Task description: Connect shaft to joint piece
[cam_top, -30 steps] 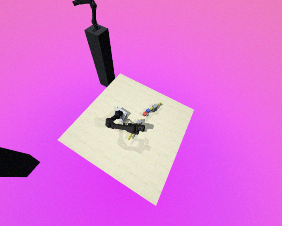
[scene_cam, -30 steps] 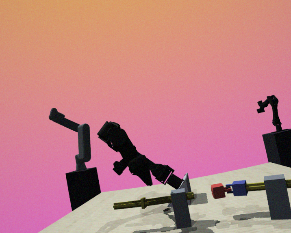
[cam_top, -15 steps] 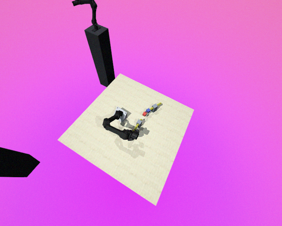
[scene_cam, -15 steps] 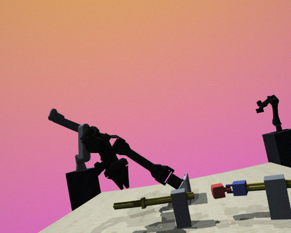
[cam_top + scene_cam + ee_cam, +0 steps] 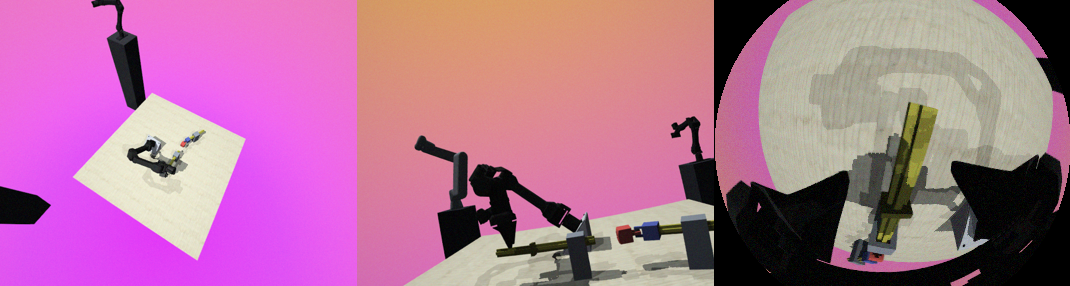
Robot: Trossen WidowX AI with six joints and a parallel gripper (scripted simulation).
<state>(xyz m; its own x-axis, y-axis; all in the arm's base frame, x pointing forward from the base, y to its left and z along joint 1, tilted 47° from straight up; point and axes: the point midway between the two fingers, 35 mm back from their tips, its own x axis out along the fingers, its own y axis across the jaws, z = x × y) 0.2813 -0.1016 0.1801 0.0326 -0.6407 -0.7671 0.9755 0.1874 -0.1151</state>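
Note:
The yellow second shaft (image 5: 172,161) (image 5: 550,246) (image 5: 919,145) runs through its grey block (image 5: 176,155) (image 5: 579,256). It has a collar (image 5: 533,248) (image 5: 895,208) partway along. The shaft's near tip and the red joint piece (image 5: 182,144) (image 5: 624,234) (image 5: 876,257) are apart, with a gap between them. The red piece is hinged to the blue piece (image 5: 187,139) (image 5: 650,230) on the first shaft (image 5: 202,131) (image 5: 671,228), held by the other block (image 5: 195,136) (image 5: 696,244). My gripper (image 5: 510,246) (image 5: 902,172) is open and empty, pointing down, its fingertips on either side of the shaft's outer part in the wrist view. The red opening's direction is unclear.
My arm's pale base plate (image 5: 156,148) (image 5: 971,237) is beside the second shaft. The pale wooden table top (image 5: 190,214) (image 5: 455,268) carries both blocks. Other dark arms on tall pedestals (image 5: 125,68) (image 5: 458,232) (image 5: 696,181) are beyond the table's edges.

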